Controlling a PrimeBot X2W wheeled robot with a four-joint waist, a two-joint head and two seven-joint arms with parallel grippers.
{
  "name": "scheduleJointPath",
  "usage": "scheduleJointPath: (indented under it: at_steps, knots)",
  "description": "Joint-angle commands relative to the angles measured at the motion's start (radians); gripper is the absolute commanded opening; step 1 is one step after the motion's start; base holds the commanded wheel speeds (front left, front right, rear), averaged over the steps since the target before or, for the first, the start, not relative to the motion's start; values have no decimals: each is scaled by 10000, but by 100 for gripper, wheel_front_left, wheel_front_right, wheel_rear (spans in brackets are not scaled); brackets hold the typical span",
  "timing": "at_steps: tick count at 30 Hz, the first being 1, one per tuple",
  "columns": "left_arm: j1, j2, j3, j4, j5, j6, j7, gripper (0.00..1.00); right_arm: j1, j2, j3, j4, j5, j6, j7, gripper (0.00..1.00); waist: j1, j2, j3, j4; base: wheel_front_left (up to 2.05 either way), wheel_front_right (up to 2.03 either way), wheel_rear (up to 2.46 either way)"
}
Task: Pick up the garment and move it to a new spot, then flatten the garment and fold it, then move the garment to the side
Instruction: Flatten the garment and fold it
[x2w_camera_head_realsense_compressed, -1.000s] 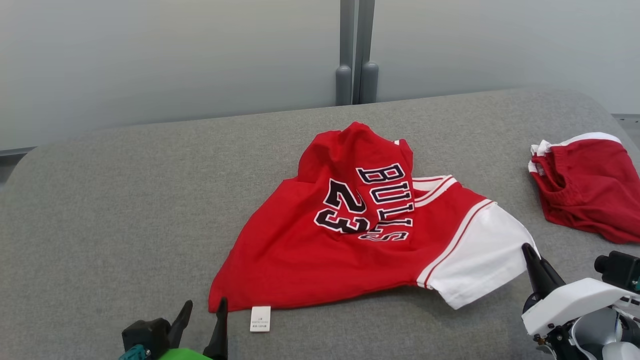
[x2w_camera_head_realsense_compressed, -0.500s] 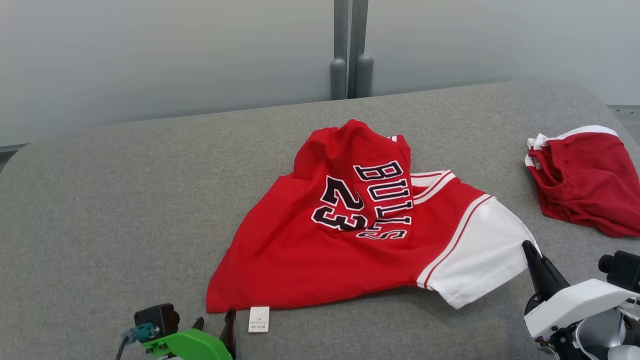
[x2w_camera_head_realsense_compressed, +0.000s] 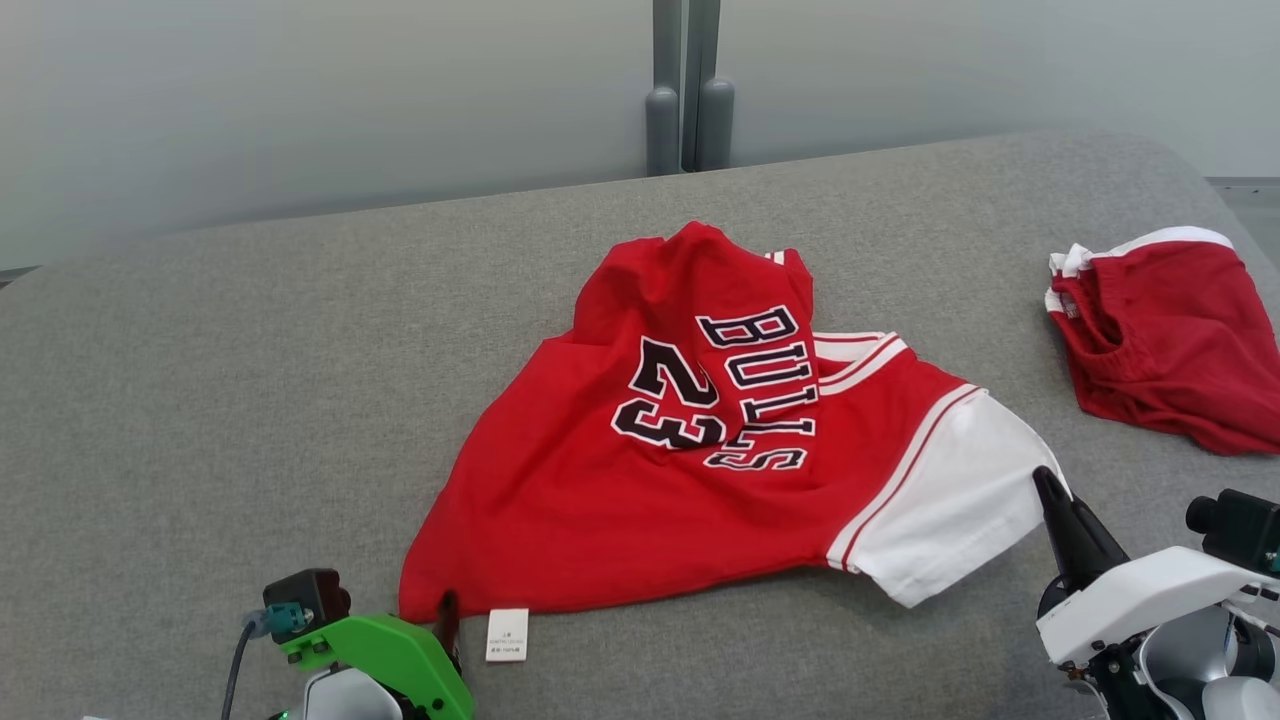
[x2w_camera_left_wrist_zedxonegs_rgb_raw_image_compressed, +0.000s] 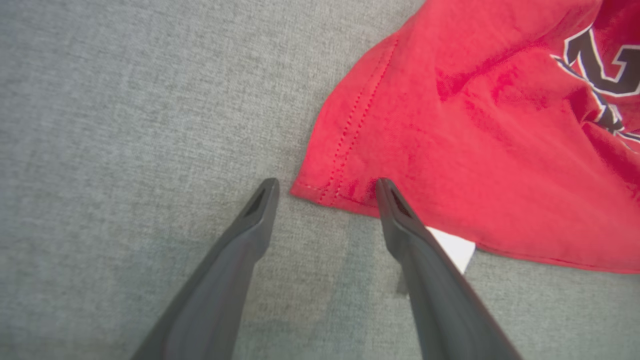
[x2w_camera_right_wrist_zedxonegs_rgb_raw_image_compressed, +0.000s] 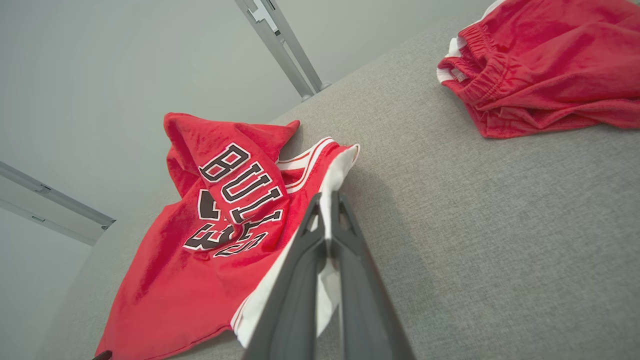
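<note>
The garment (x2w_camera_head_realsense_compressed: 620, 500), a red jersey with black "BULLS 23" lettering and a white sleeve, lies crumpled on the grey padded surface (x2w_camera_head_realsense_compressed: 200, 400). My left gripper (x2w_camera_left_wrist_zedxonegs_rgb_raw_image_compressed: 325, 187) is open, pointing down at the garment (x2w_camera_left_wrist_zedxonegs_rgb_raw_image_compressed: 475, 150), and its fingers straddle the near-left hem corner; the right finger rests on the red cloth. In the head view one dark fingertip (x2w_camera_head_realsense_compressed: 447, 610) shows at that corner above the green wrist. My right gripper (x2w_camera_head_realsense_compressed: 1048, 485) is shut on the white sleeve's edge; the right wrist view shows white cloth pinched between the fingers of that gripper (x2w_camera_right_wrist_zedxonegs_rgb_raw_image_compressed: 327, 197), with the garment (x2w_camera_right_wrist_zedxonegs_rgb_raw_image_compressed: 185, 280) behind.
Red shorts (x2w_camera_head_realsense_compressed: 1170, 350) with white trim lie bunched at the right edge, also visible from the right wrist (x2w_camera_right_wrist_zedxonegs_rgb_raw_image_compressed: 540, 75). A white label (x2w_camera_head_realsense_compressed: 507, 634) sticks out under the hem. Two grey posts (x2w_camera_head_realsense_compressed: 685, 120) stand behind the surface's far edge.
The head camera has shifted a little. My left gripper has tipped down and moved onto the garment's near-left corner, its fingers now mostly hidden behind the green wrist. The right gripper holds as before.
</note>
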Motion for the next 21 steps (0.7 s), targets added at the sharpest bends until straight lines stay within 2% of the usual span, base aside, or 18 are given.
scheduleJointPath:
  at_steps: [1, 4, 7, 14, 21]
  knots:
    - [-121, 11, 7, 89, 33, 21, -13, 100, -72, -28, 0, 31, 63, 0, -63, 0, 0, 0, 24, -21, 0, 0, 0]
    - [-284, -15, -22, 369, 6, -30, -22, 62, -120, -30, 26, 54, 75, 0, -105, 0, 0, 0, 50, -53, 0, 0, 0]
    - [-383, 34, -201, 620, 140, -107, 22, 0, -132, -30, 31, 82, 84, 0, -126, 0, 0, 0, 51, -78, 0, 0, 0]
    - [-598, 1, -207, 566, 33, -438, -376, 0, -147, -30, -15, 79, 125, 0, -203, 0, 0, 0, 4, -61, 0, 0, 0]
    - [-587, -176, 224, -396, -648, -814, -787, 0, -284, -30, -125, -128, 87, 0, -234, 0, 0, 0, -128, 24, 0, 0, 0]
